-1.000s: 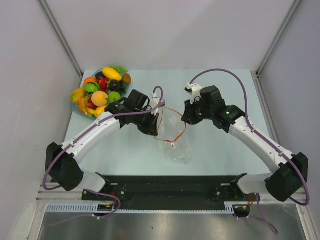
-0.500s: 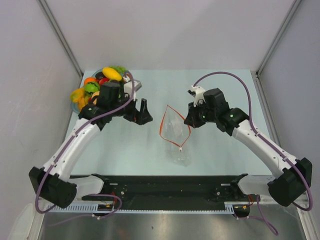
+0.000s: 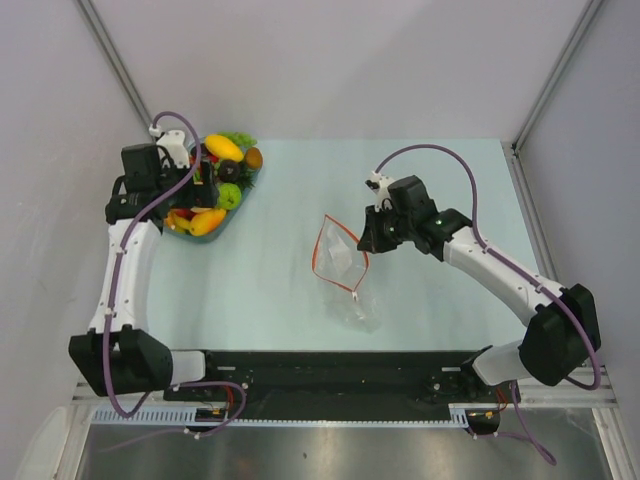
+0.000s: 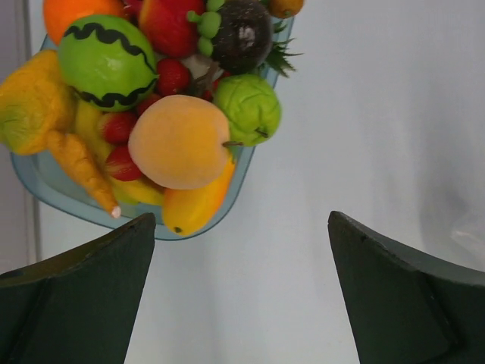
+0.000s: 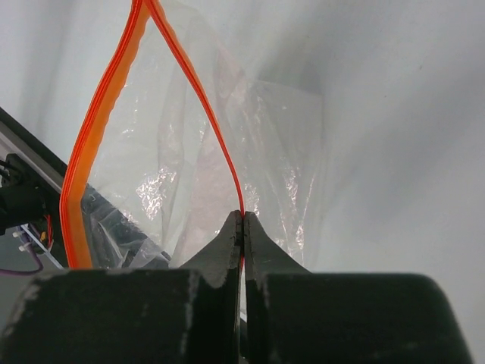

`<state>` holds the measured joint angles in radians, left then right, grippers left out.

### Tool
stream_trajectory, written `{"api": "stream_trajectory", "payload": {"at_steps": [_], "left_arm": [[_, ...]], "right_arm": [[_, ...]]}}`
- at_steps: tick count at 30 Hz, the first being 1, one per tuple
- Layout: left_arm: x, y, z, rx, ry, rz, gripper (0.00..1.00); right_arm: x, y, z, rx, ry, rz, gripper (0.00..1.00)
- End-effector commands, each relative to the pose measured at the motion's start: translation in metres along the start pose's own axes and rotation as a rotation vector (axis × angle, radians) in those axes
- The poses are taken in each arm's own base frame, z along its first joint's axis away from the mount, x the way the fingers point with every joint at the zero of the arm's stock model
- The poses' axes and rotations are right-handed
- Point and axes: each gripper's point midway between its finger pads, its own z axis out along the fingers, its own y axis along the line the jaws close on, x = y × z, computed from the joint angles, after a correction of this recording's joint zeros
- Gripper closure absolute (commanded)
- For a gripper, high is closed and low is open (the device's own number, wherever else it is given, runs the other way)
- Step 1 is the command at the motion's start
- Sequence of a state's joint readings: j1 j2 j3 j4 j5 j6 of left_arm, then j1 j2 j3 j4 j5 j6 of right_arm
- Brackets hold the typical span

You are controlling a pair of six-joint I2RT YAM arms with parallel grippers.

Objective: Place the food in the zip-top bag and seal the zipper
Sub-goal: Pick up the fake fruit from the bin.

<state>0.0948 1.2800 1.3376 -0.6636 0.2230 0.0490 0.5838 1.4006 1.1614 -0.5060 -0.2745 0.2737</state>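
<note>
Bag (image 3: 343,262) sits mid-table, well apart from the dish (image 3: 172,226) at the far-left corner. The bag is empty and all the food (image 3: 216,172) is piled in the dish.

Bag orientation: the mouth is open and faces up toward the overhead camera. The zipper (image 3: 317,256) is spread into a narrow, pointed loop. The loop's long axis runs far-to-near, with the near tip skewed slightly right. The far tip points at the back wall. Crinkled film is bunched on the table (image 3: 450,180) just past the near tip.

Right gripper (image 3: 369,243) is at the right side of the loop. In the wrist view its jaws are pressed together on the thin zipper track (image 5: 214,129), so the gripper (image 5: 242,218) pinches that one lip only. The other lip shows as the wide orange band (image 5: 97,144) off to the left. The two tracks meet at the top of that frame, with clear film (image 5: 273,144) hanging between and behind them.

Left gripper (image 4: 241,220) has its jaws spread wide and holds nothing. It hovers over the dish of food, aimed at the pile.

Nearest pieces:
- peach (image 4: 179,141) on top
- yellow mango (image 4: 194,206) under it, at the rim
- green apple (image 4: 246,108) to the right
- striped green melon (image 4: 106,50) and dark fruit (image 4: 244,29) further back
- carrot (image 4: 80,162) and a yellow lumpy piece (image 4: 23,106) on the left
- strawberries (image 4: 174,76) tucked between
</note>
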Motion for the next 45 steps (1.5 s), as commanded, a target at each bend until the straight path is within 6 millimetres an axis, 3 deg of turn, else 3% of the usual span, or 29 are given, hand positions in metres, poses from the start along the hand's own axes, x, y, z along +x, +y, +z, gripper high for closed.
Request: {"api": "stream_trajectory", "payload": {"at_steps": [1, 6, 10, 18, 25, 30, 34, 39, 40, 43, 45], "left_arm": [[-0.024, 0.034, 0.011, -0.107, -0.05, 0.146, 0.0], [-0.023, 0.044, 0.033, -0.109, -0.015, 0.174, 0.0], [-0.026, 0.045, 0.05, -0.084, -0.043, 0.225, 0.0], [-0.005, 0.052, 0.089, -0.039, 0.035, 0.303, 0.0], [0.016, 0.051, 0.106, 0.005, 0.084, 0.321, 0.0], [0.024, 0.053, 0.108, -0.003, 0.101, 0.314, 0.05], [0.022, 0.055, 0.104, -0.012, 0.093, 0.309, 0.22], [0.02, 0.061, 0.101, -0.043, 0.093, 0.323, 0.26], [0.019, 0.062, 0.1, -0.051, 0.092, 0.325, 0.33], [0.003, 0.068, 0.091, -0.077, 0.062, 0.326, 0.43], [-0.02, 0.066, 0.075, -0.088, 0.011, 0.327, 0.48]], "right_arm": [[-0.035, 0.024, -0.004, -0.082, -0.103, -0.019, 1.0], [-0.027, 0.037, -0.002, -0.232, -0.08, -0.029, 1.0], [-0.029, 0.033, 0.001, -0.243, -0.078, -0.013, 1.0], [-0.032, 0.025, 0.004, -0.206, -0.081, -0.038, 1.0], [-0.028, 0.024, 0.005, -0.208, -0.072, -0.05, 1.0], [-0.032, 0.02, 0.007, -0.179, -0.084, -0.026, 1.0], [-0.029, 0.02, 0.013, -0.186, -0.059, 0.01, 1.0], [-0.022, 0.028, 0.018, -0.231, -0.023, 0.021, 1.0], [-0.021, 0.027, 0.021, -0.23, -0.015, 0.026, 1.0], [-0.022, 0.026, 0.024, -0.219, -0.006, 0.041, 1.0], [-0.019, 0.025, 0.028, -0.213, 0.014, 0.054, 1.0]]}}
